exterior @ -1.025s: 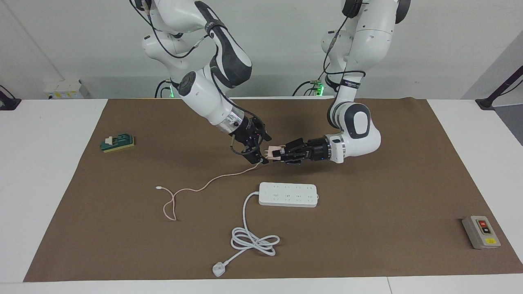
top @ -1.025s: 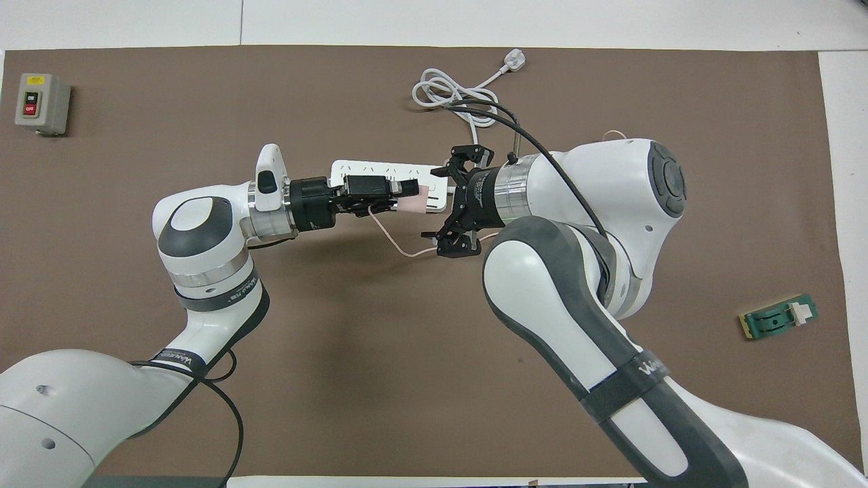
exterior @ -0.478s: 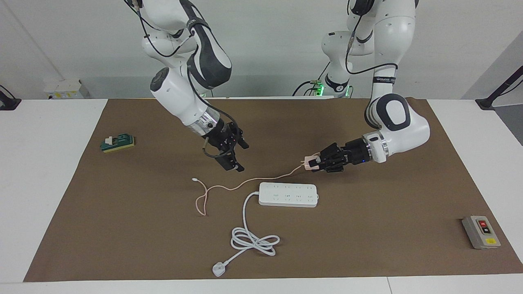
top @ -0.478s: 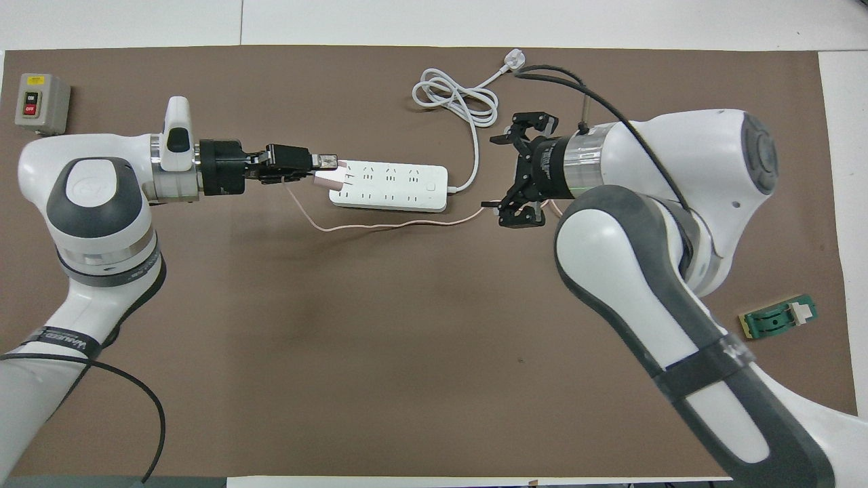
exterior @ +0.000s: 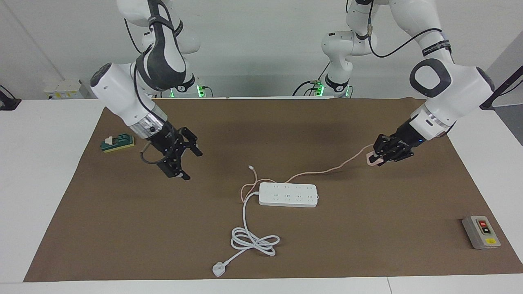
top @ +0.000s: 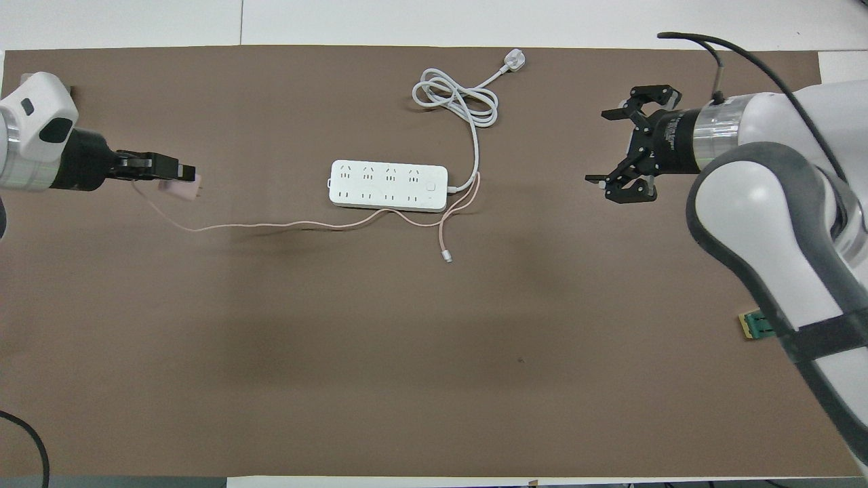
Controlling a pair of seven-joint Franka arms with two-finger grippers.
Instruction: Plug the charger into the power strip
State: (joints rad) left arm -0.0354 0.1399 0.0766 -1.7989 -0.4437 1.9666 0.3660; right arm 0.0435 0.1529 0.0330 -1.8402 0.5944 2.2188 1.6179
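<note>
Now the arms are drawing apart

Clamping the charger (exterior: 372, 159), the left hand (exterior: 378, 157) is carrying it away toward its own end of the worktop (exterior: 61, 171), its cable dragging beside the power strip (exterior: 288, 194). The right hand (exterior: 182, 159), gaping and empty, is backing off toward its own end.

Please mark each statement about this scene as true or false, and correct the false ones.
1. The left claw is shut on the charger. True.
2. The charger is plugged into the power strip. False: it is held in the air, apart from the strip.
3. The right claw holds the pink cable. False: it is open and empty.
4. The grey button box sits toward the left arm's end of the table. True.
</note>
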